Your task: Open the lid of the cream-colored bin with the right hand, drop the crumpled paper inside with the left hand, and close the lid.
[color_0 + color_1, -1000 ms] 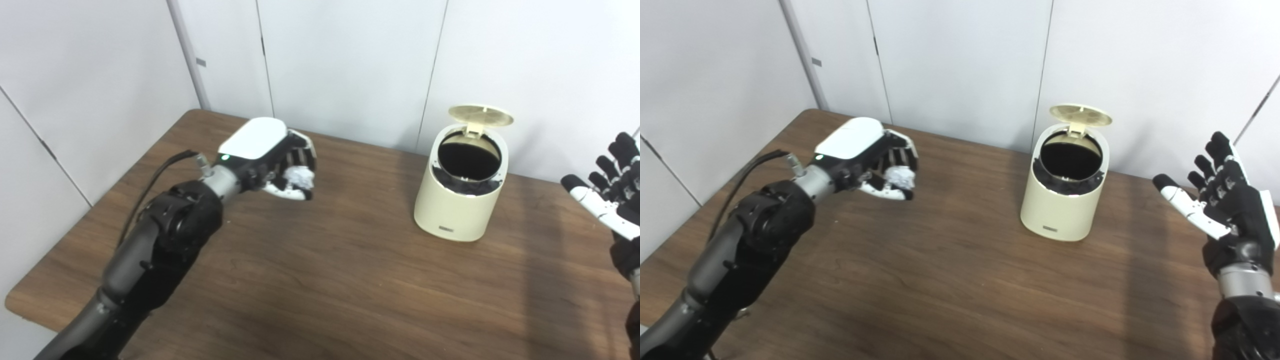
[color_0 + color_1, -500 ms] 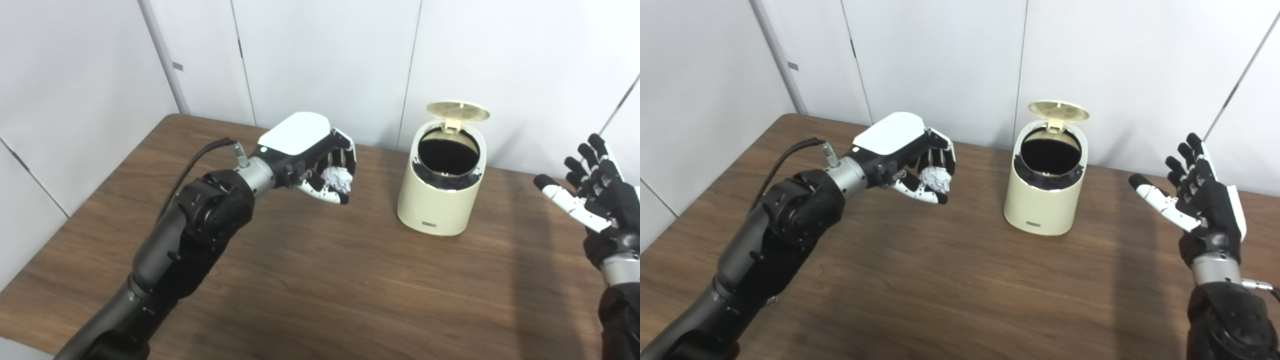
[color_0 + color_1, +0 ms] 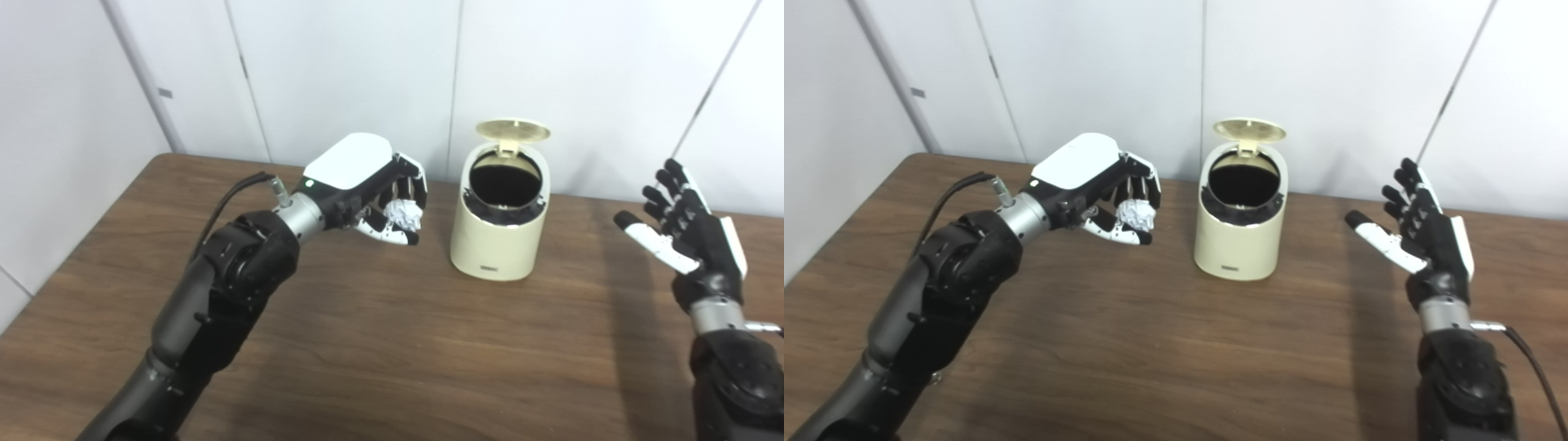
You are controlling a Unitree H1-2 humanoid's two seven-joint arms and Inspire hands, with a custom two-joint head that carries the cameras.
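A cream-colored bin [image 3: 500, 229] is standing on a wooden desk [image 3: 392, 349] with its lid [image 3: 513, 129] tipped up at the back, its dark inside showing. To the left of the bin, the left hand [image 3: 373, 190] is hovering above the desk, its fingers [image 3: 409, 177] curling around a ball of crumpled paper [image 3: 403, 213] and grasping it against the thumb. The paper is sitting just beside the bin's left wall, at about the height of the rim, not over the opening. To the right of the bin and well apart from it, the right hand [image 3: 1418, 228] is hanging in the air, released, palm facing the bin and fingers [image 3: 1402, 187] spreading wide, holding nothing. Behind the bin, pale wall panels [image 3: 343, 67] are closing off the desk's far edge.
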